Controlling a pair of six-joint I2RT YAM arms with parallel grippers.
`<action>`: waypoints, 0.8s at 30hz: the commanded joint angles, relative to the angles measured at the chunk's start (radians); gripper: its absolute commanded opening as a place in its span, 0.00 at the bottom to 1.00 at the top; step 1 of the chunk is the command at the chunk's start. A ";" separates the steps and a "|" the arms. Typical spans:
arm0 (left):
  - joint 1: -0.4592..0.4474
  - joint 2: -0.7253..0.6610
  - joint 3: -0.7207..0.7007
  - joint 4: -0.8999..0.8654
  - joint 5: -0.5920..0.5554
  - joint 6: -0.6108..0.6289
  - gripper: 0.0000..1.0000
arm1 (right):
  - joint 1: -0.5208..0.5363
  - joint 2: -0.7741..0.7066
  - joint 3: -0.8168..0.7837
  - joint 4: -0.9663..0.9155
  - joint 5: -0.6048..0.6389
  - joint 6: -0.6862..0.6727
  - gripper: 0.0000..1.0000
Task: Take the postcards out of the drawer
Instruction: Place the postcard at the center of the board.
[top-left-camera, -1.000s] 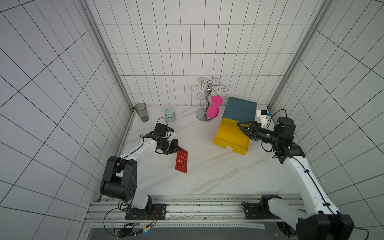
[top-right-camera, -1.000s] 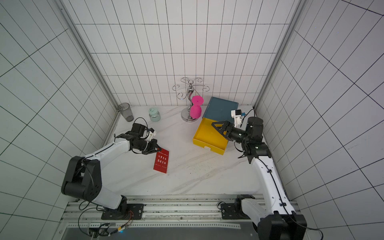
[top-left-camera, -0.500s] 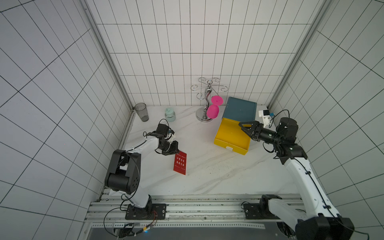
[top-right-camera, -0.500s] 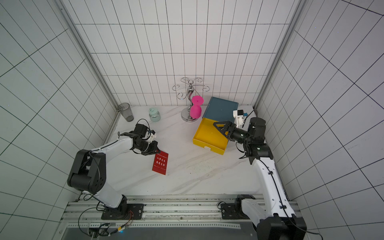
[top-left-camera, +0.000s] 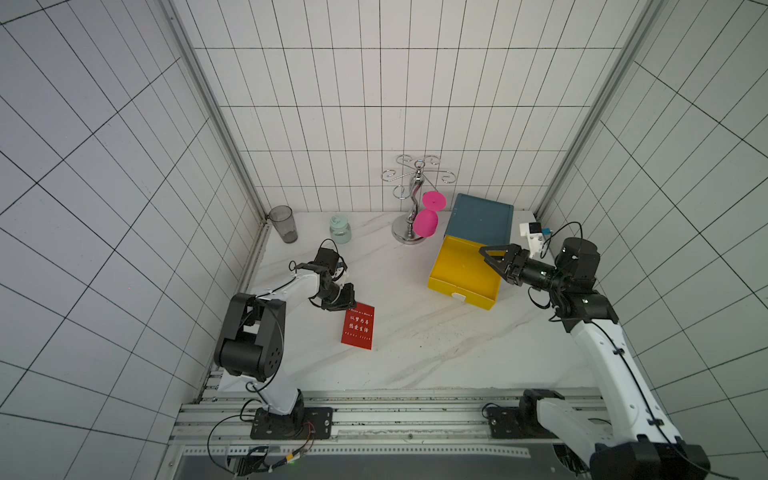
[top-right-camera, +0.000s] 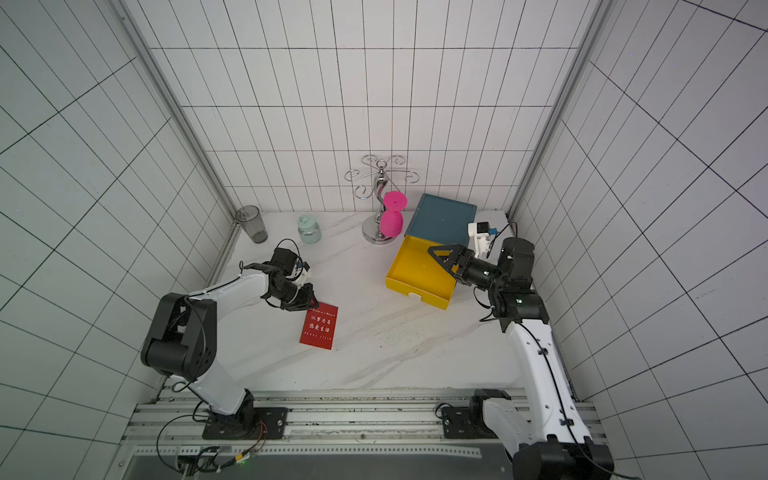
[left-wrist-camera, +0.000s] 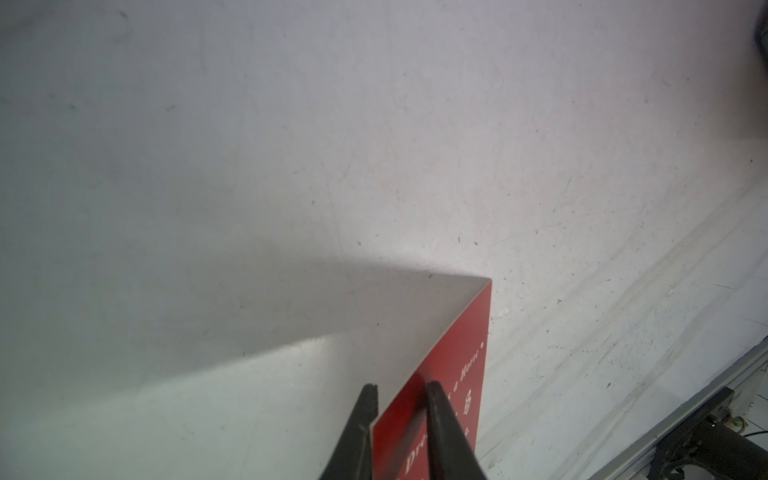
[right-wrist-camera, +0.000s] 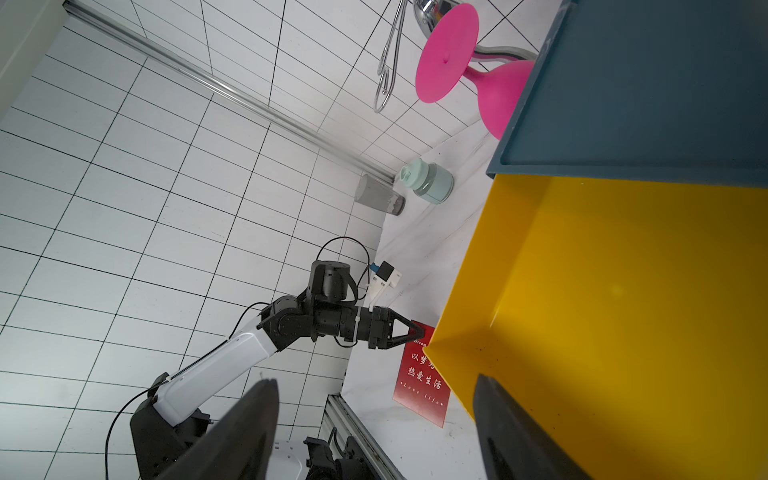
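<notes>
A red postcard (top-left-camera: 358, 328) (top-right-camera: 319, 327) with white lettering lies on the marble table, left of centre. My left gripper (top-left-camera: 351, 305) (top-right-camera: 309, 305) is at the card's far edge. In the left wrist view the jaws (left-wrist-camera: 401, 395) stand a little apart, and the postcard (left-wrist-camera: 457, 374) edge sits loose in the gap. The yellow drawer (top-left-camera: 457, 266) (top-right-camera: 415, 270) is pulled out of a teal cabinet (top-left-camera: 482, 218), and its inside (right-wrist-camera: 623, 311) shows bare. My right gripper (top-left-camera: 492, 262) (right-wrist-camera: 374, 399) hovers open over the drawer's right side, holding nothing.
A chrome stand (top-left-camera: 411, 199) with a pink glass (top-left-camera: 426, 222) is at the back centre. A grey cup (top-left-camera: 283, 224) and a mint jar (top-left-camera: 340, 229) sit at the back left. A metal rail (top-left-camera: 374, 411) runs along the table's front edge.
My left gripper, shut on the postcard a second ago, has parted its jaws, and the card has settled a little nearer the front. The right gripper has drifted slightly right.
</notes>
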 joint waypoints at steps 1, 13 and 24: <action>0.002 0.008 0.026 -0.005 -0.037 0.009 0.22 | -0.015 -0.024 -0.025 -0.004 -0.014 -0.013 0.77; 0.002 0.010 0.028 -0.016 -0.097 0.001 0.32 | -0.021 -0.021 -0.022 -0.017 -0.011 -0.018 0.77; -0.031 -0.174 0.050 -0.019 -0.079 -0.040 0.36 | -0.052 0.009 0.089 -0.176 0.023 -0.115 0.77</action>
